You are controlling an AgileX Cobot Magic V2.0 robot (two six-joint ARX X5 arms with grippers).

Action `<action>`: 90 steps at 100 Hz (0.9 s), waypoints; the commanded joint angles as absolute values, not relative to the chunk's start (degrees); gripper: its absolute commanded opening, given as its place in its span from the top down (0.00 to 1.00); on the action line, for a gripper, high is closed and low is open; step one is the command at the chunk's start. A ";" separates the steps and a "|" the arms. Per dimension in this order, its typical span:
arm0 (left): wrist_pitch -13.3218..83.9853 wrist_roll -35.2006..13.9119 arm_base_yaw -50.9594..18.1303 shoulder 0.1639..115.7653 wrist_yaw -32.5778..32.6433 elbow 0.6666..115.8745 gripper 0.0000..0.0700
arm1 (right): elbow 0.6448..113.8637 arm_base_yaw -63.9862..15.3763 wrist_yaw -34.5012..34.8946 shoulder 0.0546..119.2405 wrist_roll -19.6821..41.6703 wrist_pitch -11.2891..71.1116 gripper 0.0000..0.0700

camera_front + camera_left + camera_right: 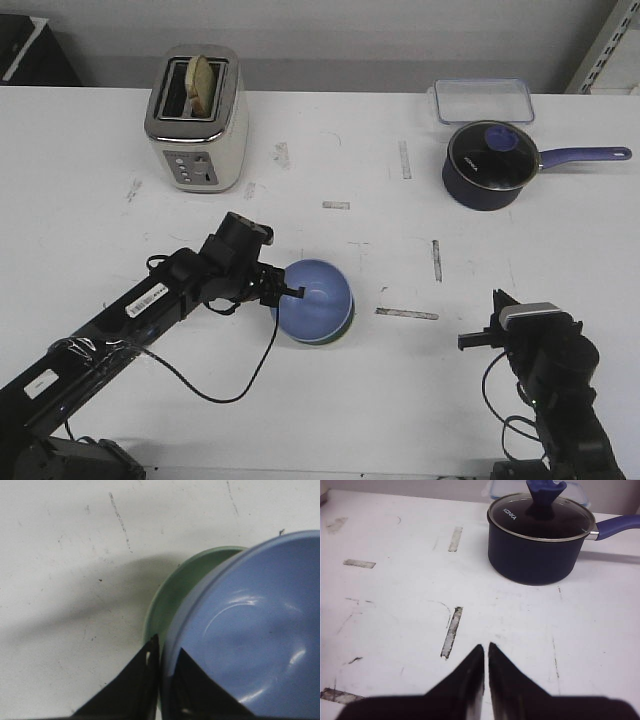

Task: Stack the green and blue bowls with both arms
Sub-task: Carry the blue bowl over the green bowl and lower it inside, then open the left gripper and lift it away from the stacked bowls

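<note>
The blue bowl (315,298) is held above the green bowl (345,326) near the table's middle; only a thin green edge shows under it in the front view. In the left wrist view the blue bowl (250,635) is tilted over the green bowl (175,595). My left gripper (290,291) is shut on the blue bowl's rim at its left side; it also shows in the left wrist view (165,652). My right gripper (478,341) is shut and empty at the front right, away from the bowls; in the right wrist view (486,647) it hangs over bare table.
A toaster (196,118) with bread stands at the back left. A navy saucepan (488,165) with a glass lid and a clear container (482,100) are at the back right. The saucepan also shows in the right wrist view (540,545).
</note>
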State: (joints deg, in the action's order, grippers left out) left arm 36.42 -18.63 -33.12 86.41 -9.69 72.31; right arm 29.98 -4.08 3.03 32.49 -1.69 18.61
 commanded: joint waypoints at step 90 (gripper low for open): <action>33.54 -18.70 -35.00 89.01 -10.57 74.35 0.17 | 30.30 -4.16 3.05 32.71 -1.96 18.26 1.00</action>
State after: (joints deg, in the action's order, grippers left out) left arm 33.45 -18.65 -34.57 88.18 -10.41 72.36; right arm 29.98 -4.08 3.03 32.49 -1.69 18.63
